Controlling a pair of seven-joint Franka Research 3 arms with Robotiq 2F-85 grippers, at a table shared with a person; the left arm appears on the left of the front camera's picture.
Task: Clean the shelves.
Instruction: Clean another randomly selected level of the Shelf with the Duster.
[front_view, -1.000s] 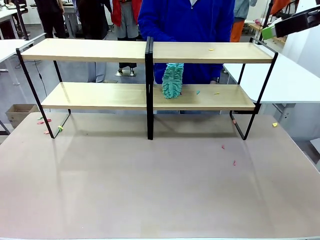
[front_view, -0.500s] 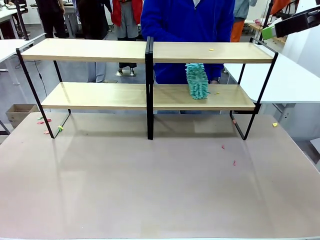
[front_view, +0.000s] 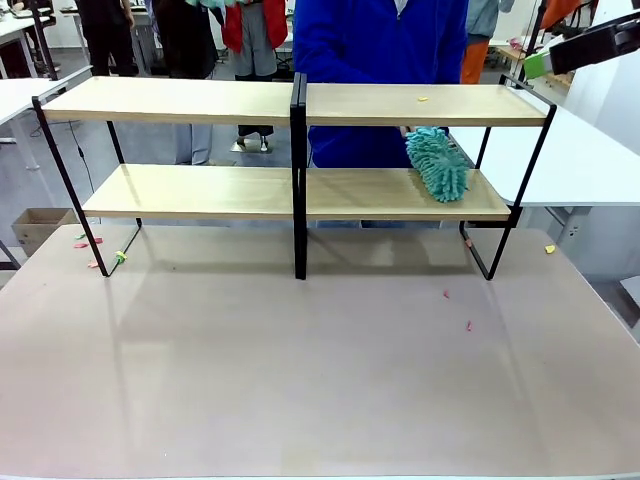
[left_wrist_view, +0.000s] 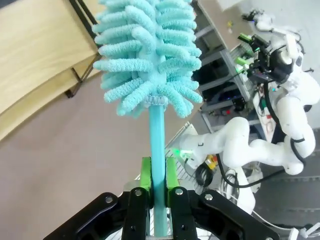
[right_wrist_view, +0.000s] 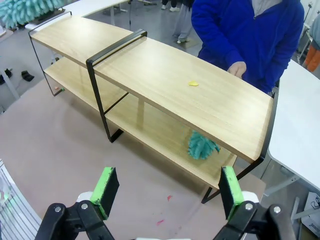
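Note:
The shelves (front_view: 190, 100) stand across the far half of the table, two light-wood boards in a black frame. A person in blue stands behind them and holds a teal duster (front_view: 437, 163) on the lower board's right end; it also peeks out under the top board (right_wrist_view: 201, 145). A yellow scrap (front_view: 422, 98) lies on the top board. My left gripper (left_wrist_view: 158, 175) is shut on the handle of a second teal duster (left_wrist_view: 147, 50), held up in the air near a shelf end (left_wrist_view: 35, 45). My right gripper (right_wrist_view: 168, 187) hangs open, high above the shelves' right end (right_wrist_view: 150, 65).
Small coloured scraps lie on the grey-brown table: pink ones (front_view: 446, 294) near the right shelf foot, others (front_view: 88, 242) by the left foot. A white table (front_view: 580, 160) stands to the right. The person's hand (right_wrist_view: 237, 68) rests at the top board's far edge.
The person's duster has swept right along the lower board, from beside the central post to the right end. Small scraps seen there earlier no longer show. My left gripper has moved sideways and a little down; my right has not moved.

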